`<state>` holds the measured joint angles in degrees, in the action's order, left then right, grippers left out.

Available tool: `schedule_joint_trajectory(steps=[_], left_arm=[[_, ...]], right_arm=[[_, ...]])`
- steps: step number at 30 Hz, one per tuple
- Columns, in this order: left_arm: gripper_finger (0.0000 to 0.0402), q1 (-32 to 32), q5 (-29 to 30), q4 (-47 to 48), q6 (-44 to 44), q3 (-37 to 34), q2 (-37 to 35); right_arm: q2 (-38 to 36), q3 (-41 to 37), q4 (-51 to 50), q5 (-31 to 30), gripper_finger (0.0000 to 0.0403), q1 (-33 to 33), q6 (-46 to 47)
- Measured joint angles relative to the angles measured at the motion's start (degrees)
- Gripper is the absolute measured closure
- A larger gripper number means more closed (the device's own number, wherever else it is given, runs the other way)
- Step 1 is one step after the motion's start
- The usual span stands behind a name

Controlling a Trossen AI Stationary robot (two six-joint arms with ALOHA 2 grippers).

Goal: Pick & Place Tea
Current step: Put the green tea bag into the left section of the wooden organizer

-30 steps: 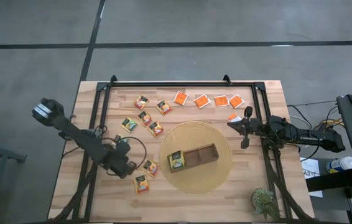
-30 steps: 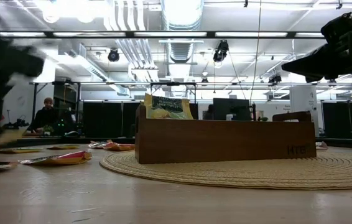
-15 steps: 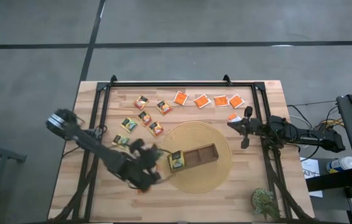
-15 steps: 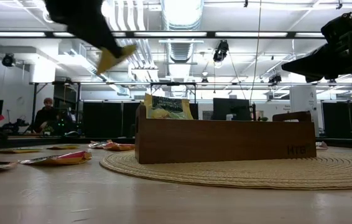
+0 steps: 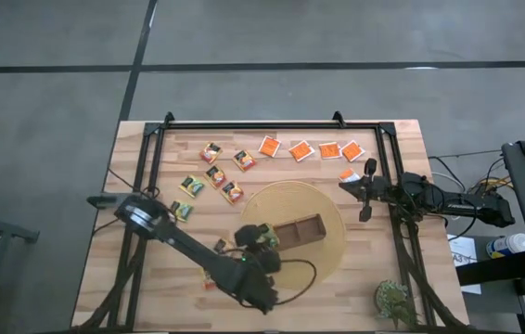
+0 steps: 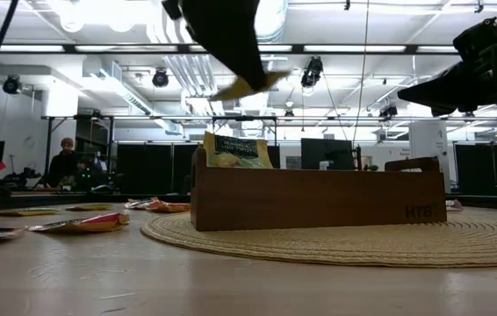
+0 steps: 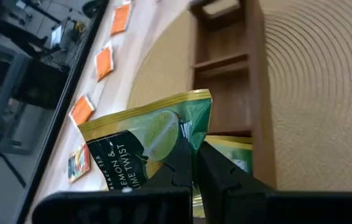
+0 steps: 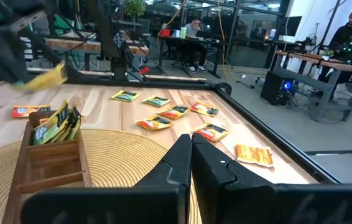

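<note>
tea sachet [image 7: 143, 144], dark green and yellow, is pinched between the fingers of the left gripper [image 7: 193, 163] and held in the air above the left end of the tray [image 5: 300, 229]. that compartment already holds green sachets [image 8: 56, 125]. tray sits on a round woven mat [image 5: 323, 255]. other sachets [image 5: 311, 149] lie loose on the table [image 5: 409, 148]. right gripper [image 8: 191, 155] waits near the table's right edge, fingers closed together, holding nothing.

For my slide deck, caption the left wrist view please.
Left tool carries a green-and-yellow tea sachet above the wooden tray on the woven mat.
</note>
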<state>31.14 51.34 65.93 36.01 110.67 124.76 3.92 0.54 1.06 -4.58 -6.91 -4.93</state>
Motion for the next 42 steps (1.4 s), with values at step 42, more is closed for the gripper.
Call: schedule_joint_trajectory(steps=[42], left_arm=[[0.0354,-5.69,-21.00,-3.36,-7.74,-2.16,5.61]], right_arm=[[-0.02,0.01,0.00,0.01,0.0394,-0.01,0.00]])
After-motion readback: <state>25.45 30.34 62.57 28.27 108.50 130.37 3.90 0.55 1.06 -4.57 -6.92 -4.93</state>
